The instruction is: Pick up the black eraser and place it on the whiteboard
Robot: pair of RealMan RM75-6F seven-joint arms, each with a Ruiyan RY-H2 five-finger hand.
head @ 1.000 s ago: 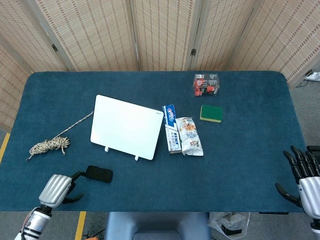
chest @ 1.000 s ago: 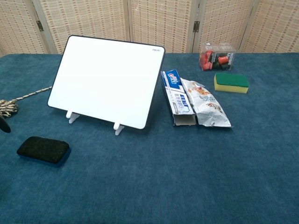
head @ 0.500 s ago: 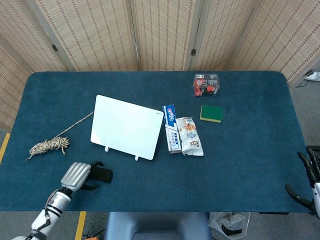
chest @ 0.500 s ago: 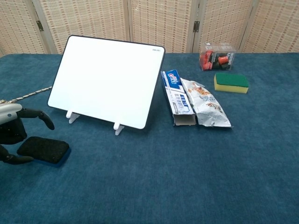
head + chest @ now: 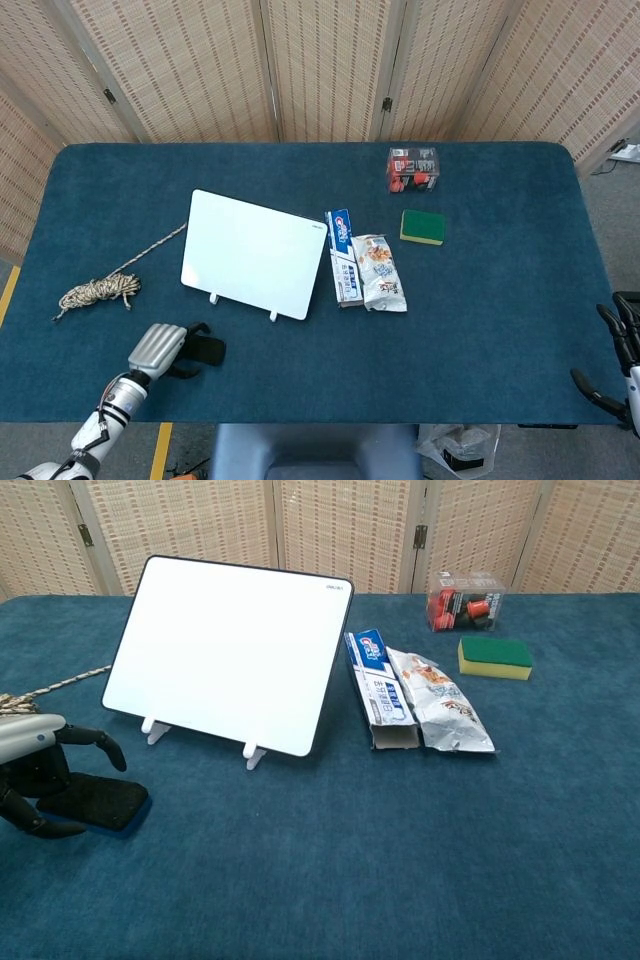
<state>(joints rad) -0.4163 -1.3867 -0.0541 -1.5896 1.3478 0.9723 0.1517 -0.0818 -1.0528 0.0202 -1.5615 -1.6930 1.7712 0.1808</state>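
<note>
The black eraser (image 5: 98, 802) lay flat on the blue bench (image 5: 480, 320) near its front left corner, in front of the whiteboard (image 5: 228, 652) and apart from it. The left hand (image 5: 35, 770) sat over the eraser's left end, its fingers (image 5: 98, 746) curled down around that end, one arching over the top and another lying along the near edge; whether they actually clamped the eraser I could not tell, and the eraser rested on the cloth. From the head view the same hand (image 5: 160, 348) covered the eraser's (image 5: 205, 350) left part, leaving the right part showing.

The whiteboard stood tilted back on its small white feet (image 5: 155, 730). Just right of it lay a toothpaste box (image 5: 378, 690) and, touching that, a silver snack packet (image 5: 440, 702). Farther right were a green and yellow sponge (image 5: 494, 656) and, behind it, a clear box with red and black contents (image 5: 463, 601). A coiled rope (image 5: 100, 291) lay left of the board.

The right hand (image 5: 618, 365) hung at the bench's right edge, fingers apart and holding nothing.
</note>
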